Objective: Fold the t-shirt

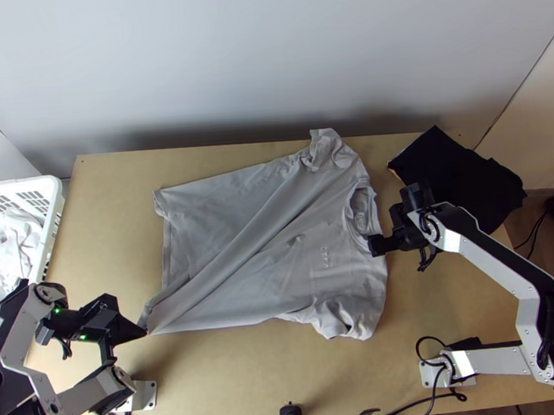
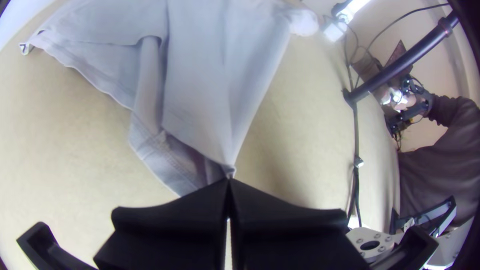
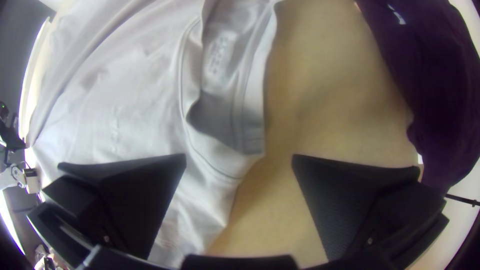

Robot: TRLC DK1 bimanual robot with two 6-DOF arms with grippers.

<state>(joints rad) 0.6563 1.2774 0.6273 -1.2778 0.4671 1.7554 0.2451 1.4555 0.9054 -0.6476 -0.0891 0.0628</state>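
At far left, noted a white basket [image 1: 54, 194] of pale cloth [image 1: 15, 247] by the edge of the light wooden table [image 1: 235, 373], then the left claw [image 1: 144, 334] closed on a hem corner of the grey t-shirt [image 1: 280, 245]. Across the middle, before a pale wall [image 1: 266, 56], recorded the t-shirt spread with long diagonal creases, collar rightward. Farther right, observed the right claw [image 1: 376, 244] wide at the collar, black cloth [image 1: 465, 179] at the far corner, and brown floor [image 1: 540, 223] beyond.
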